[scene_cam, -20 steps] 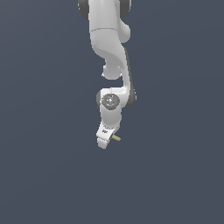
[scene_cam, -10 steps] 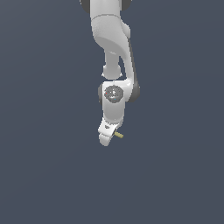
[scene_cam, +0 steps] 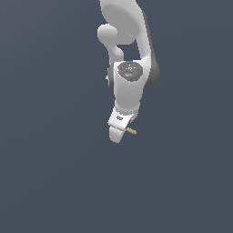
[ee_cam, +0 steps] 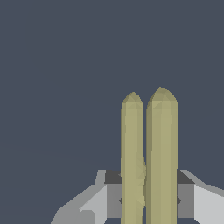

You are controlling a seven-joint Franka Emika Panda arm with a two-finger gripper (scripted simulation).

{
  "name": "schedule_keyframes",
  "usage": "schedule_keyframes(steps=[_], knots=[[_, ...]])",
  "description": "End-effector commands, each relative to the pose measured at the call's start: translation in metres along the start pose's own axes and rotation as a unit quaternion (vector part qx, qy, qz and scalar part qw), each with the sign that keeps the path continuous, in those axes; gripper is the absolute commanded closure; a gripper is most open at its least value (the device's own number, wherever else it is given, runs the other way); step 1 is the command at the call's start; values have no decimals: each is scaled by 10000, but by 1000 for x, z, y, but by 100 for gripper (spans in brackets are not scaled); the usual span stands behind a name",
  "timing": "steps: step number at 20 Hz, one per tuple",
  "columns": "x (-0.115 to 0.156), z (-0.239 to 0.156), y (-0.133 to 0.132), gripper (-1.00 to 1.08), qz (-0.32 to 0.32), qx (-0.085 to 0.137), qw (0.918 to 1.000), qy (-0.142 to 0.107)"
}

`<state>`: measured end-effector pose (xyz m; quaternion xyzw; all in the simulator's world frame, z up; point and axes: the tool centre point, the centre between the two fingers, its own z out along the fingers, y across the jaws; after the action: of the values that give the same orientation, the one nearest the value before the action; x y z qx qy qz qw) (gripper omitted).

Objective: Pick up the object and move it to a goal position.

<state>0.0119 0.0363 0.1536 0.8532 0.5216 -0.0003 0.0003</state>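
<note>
Closest to the wrist camera, the white two-fingered gripper (ee_cam: 146, 199) is clamping its fingers on the thin yellowish-tan stick (ee_cam: 161, 148), which appears as two side-by-side prongs jutting past the pads. In the exterior view the stick (scene_cam: 132, 131) is poking out toward that view's right, clear of the plain grey ground (scene_cam: 54, 182). The grip is looking narrow, so a fast swing risks twisting or dropping it. No container is showing anywhere.
</note>
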Motion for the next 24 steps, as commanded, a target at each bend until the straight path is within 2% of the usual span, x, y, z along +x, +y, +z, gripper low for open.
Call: schedule_keyframes(steps=[1,16,24], knots=[[8,-30,-3,108,-1,1,10000,0],[57,-194,-16,108,0,4,10000,7],[74,-250,-17,108,8,3,10000,6]])
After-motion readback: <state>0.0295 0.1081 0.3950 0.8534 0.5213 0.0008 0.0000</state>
